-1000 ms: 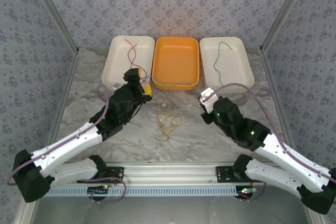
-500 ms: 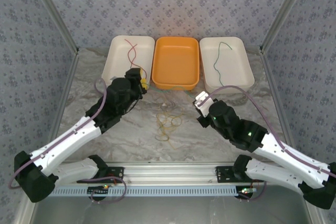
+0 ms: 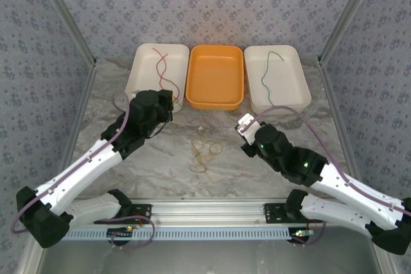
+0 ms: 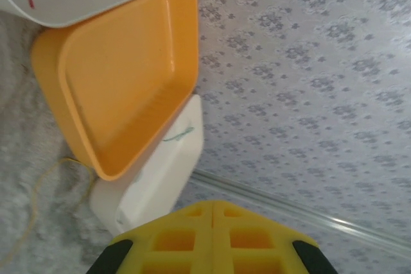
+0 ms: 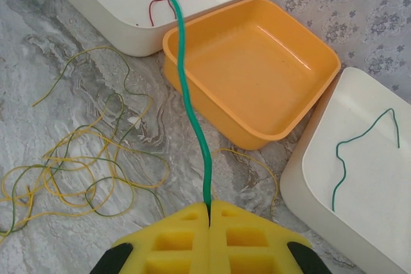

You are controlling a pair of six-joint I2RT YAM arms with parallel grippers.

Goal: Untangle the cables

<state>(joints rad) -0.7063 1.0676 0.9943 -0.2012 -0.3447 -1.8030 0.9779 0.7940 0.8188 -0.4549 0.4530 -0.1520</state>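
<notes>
A green cable [image 5: 185, 88] is pinched by the right hand [image 5: 210, 207], while the left hand [image 4: 213, 206] is pressed together.

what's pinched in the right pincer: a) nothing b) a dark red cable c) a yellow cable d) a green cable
d, in the right wrist view a green cable runs straight out from between the shut jaws of the right pincer.
</notes>
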